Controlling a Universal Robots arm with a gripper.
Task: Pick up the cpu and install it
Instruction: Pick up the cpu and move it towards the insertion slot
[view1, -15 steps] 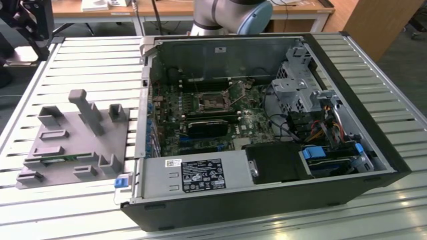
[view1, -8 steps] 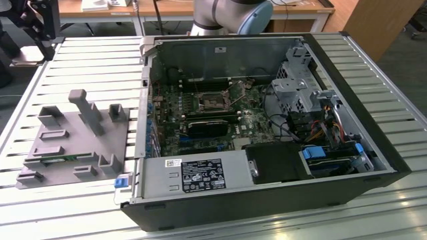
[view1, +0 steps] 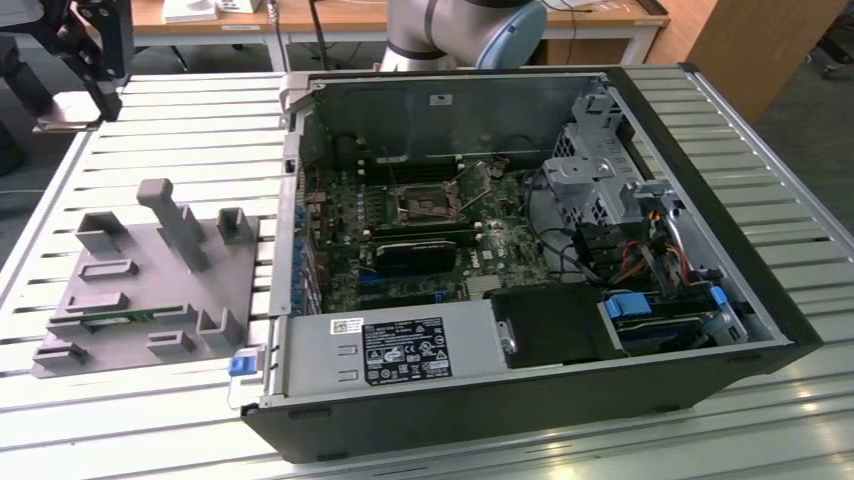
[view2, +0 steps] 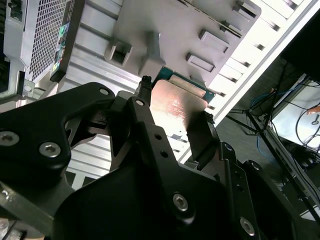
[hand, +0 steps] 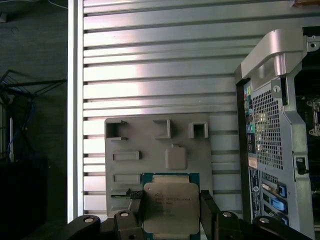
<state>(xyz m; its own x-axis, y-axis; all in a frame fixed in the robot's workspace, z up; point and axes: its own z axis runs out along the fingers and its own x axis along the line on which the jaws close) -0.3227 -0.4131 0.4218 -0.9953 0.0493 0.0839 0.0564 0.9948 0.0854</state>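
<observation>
The cpu (hand: 170, 206) is a flat square chip with a silvery top plate and a thin green rim. It sits between the two black fingers of my gripper (hand: 171, 212), which is shut on its opposite edges. In the second wrist view the cpu (view2: 176, 102) shows its shiny face between the fingertips (view2: 144, 97) of the gripper (view2: 172, 117). I hold it in the air above the grey fixture plate (hand: 150, 172), to the side of the open computer case (hand: 270, 130). In the exterior view, the motherboard's square socket (view1: 427, 205) lies inside the case (view1: 534, 400).
The grey fixture plate (view1: 134, 290) with upright posts and pockets lies on the slatted metal table (view1: 160, 130) at the exterior view's left. A grey power supply box (view1: 387, 350), a black block (view1: 554, 325), drive cages and cables fill the case. The table edge (hand: 75, 100) is near the plate.
</observation>
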